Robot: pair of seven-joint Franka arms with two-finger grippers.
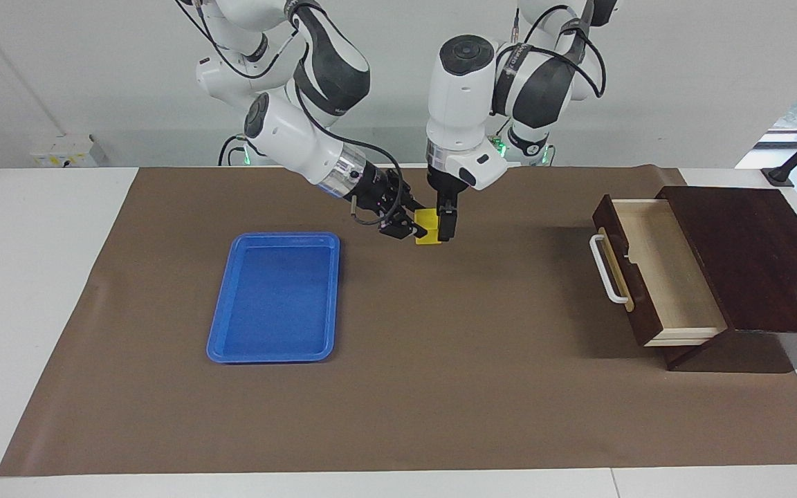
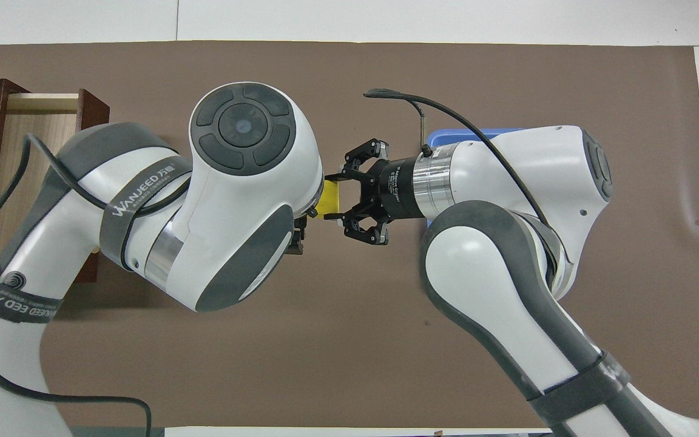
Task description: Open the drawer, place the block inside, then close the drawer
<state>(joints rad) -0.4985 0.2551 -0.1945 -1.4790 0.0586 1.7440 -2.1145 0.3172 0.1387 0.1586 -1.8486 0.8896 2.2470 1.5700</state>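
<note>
a handover is seen above the middle of the tabletop [image 1: 59,290]: the block [image 1: 427,225] is held in the air between both tools, over the brown mat [image 1: 440,387] and beside the blue tray [image 1: 274,297]. the right tool [image 1: 405,223] comes in at a slant from the tray's side; the left tool [image 1: 444,223] hangs straight down over the block. the left tool appears open at the block, its fingers not closed on it. the right tool's fingers [image 2: 355,162] are seen spread in the overhead view, though the block is still held between them.

the drawer [image 1: 668,270] is already pulled open at the left arm's end of the tabletop, its pale inside bare, well apart from the block.

risk is judged highest in the exchange itself: if one tool is withdrawn before the other's grip is firm, the block could be dropped to the mat or twisted askew. a skewed grip could then catch the drawer's rim.

the mat is creased near the drawer; white walls and a window are glimpsed.
</note>
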